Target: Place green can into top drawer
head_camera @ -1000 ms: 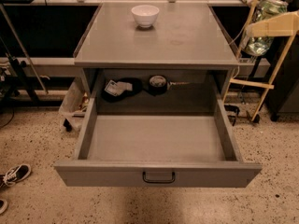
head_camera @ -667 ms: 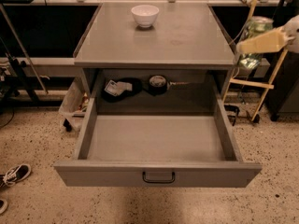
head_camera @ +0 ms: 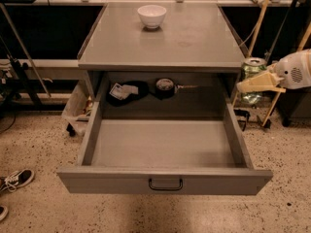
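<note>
The green can [head_camera: 253, 79] has a silver top and hangs in the air just right of the cabinet, beside the drawer's right wall and above floor level. My gripper [head_camera: 252, 84] comes in from the right edge with cream fingers [head_camera: 257, 82] shut around the can. The top drawer [head_camera: 165, 178] is pulled fully open toward me, a wide grey box with a black handle [head_camera: 165, 184] on its front panel. Its inside floor is bare at the front. The can is to the right of the drawer, outside it.
A white bowl [head_camera: 152, 16] stands on the cabinet top [head_camera: 194, 42]. Dark objects [head_camera: 141, 90] lie in the back of the drawer. Wooden poles [head_camera: 260, 21] and cables stand at the right. Shoes [head_camera: 14, 179] lie on the speckled floor at the left.
My gripper with the can has moved down and to the left, from beside the cabinet top to the level of the drawer opening. The drawer and bowl have not moved.
</note>
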`<action>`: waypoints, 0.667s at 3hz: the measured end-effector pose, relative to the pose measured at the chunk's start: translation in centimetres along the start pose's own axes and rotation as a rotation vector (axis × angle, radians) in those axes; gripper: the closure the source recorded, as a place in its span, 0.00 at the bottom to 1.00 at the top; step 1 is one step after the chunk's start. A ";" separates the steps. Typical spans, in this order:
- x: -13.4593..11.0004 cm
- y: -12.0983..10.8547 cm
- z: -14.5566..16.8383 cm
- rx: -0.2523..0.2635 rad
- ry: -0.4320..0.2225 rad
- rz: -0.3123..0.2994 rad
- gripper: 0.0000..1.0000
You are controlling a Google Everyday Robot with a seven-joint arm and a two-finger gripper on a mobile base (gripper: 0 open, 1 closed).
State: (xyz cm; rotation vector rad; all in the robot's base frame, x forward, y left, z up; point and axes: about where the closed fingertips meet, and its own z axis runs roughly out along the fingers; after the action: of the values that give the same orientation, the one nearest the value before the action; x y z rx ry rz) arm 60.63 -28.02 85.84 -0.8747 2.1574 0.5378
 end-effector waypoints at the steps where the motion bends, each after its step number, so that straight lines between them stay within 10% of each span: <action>1: -0.1 0.0 0.0 0.000 -0.002 -0.001 1.00; 2: 3.1 0.2 4.1 -0.092 -0.001 0.068 1.00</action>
State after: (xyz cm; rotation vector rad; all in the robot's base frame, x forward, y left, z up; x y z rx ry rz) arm 60.82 -26.74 80.87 -0.8525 2.1825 0.6753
